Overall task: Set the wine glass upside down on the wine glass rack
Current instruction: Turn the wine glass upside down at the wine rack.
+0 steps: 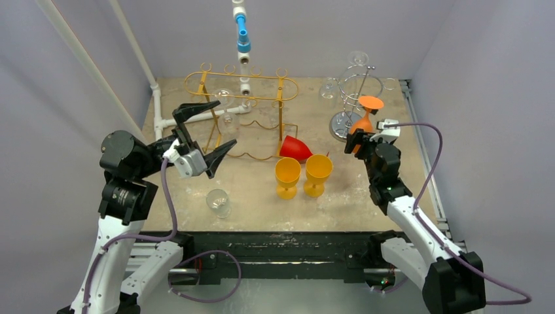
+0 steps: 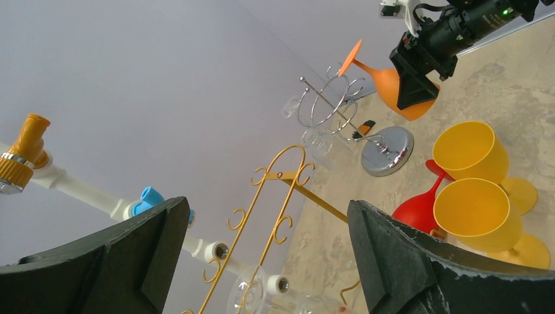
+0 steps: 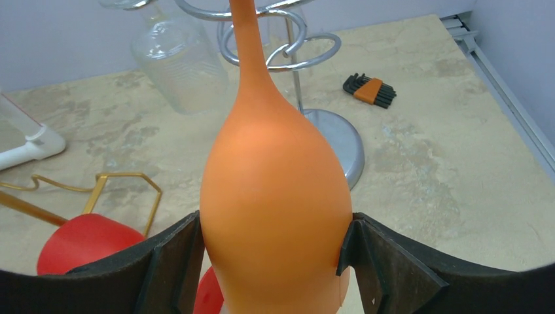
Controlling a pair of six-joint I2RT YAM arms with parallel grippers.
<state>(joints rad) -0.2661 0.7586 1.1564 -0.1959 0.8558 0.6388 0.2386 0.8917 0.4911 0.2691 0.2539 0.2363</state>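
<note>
Close to the arms, a clear glass (image 1: 218, 201) stands alone on the table (image 1: 262, 212); it is see-through and hard to make out. A bit farther in, two yellow cups (image 1: 302, 175) stand side by side, open ends up. Just behind them, a red glass (image 1: 294, 149) lies on its side, and the yellow cups hide part of it in the left wrist view. The left gripper (image 1: 226, 122) hangs in the air over the left side of the table. Its fingers are wide apart and hold nothing. The right gripper (image 1: 362, 136) is on the right side, and its fingers are clamped on the round bowl of the orange wine glass (image 1: 364, 122). The glass is upside down, with its flat foot on top, right next to the silver rack (image 1: 343, 124). In the right wrist view its foot and rim are both cut off. Its stem goes up past the silver rings, but the pictures do not show whether it touches them. Small tools (image 3: 370, 89) lie past the rack's base. Farther left stands a gold rack (image 1: 245, 82) with a clear glass on it, faint and blurry. At the back is a white pipe (image 1: 243, 72) with a blue part.
</note>
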